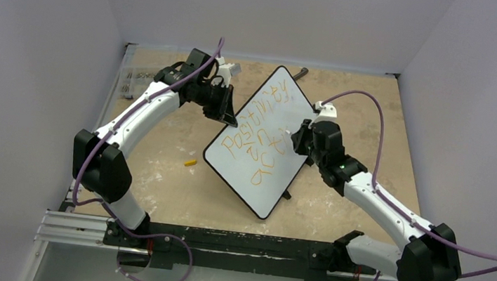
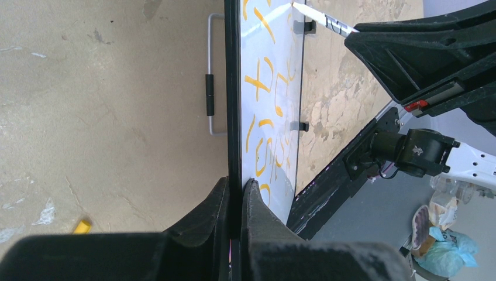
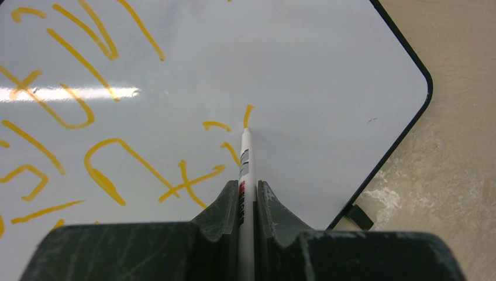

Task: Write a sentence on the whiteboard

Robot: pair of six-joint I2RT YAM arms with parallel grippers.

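Board location: the whiteboard (image 1: 264, 199) sits mid-desk, turned on a diagonal between my two arms.
Left gripper (image 2: 235, 187): squeezed together on the board's black frame edge, pinning it so it can't skate around.
Right gripper (image 3: 247, 190): pinching a white marker (image 3: 246, 158) that pokes straight out between the fingers, with its tip touching the board at the foot of a short orange stroke.
Progress: the sentence (image 1: 258, 133) runs to three orange lines. The bottom one looks only partly written to me, so I'd guess I'm mid-letter with a few left.
Doing this stroke well: I'd go with light, even pressure, since the board is glossy and the tip will skid if I lean in. Short strokes, lifting clean between letters. There's bare white toward the rounded corner, but not loads, so I'd write the rest small. The left pinch has to hold or the lettering will wobble.
Surface: the desk (image 1: 171, 174) is a tan, mottled top with scuffs and pale patches.
Loose bit: a small yellow piece (image 1: 190, 163) lies just off the board's left edge. Probably the cap, can't swear to it.
Room: plain pale walls (image 1: 46, 32) box the desk in on three sides.
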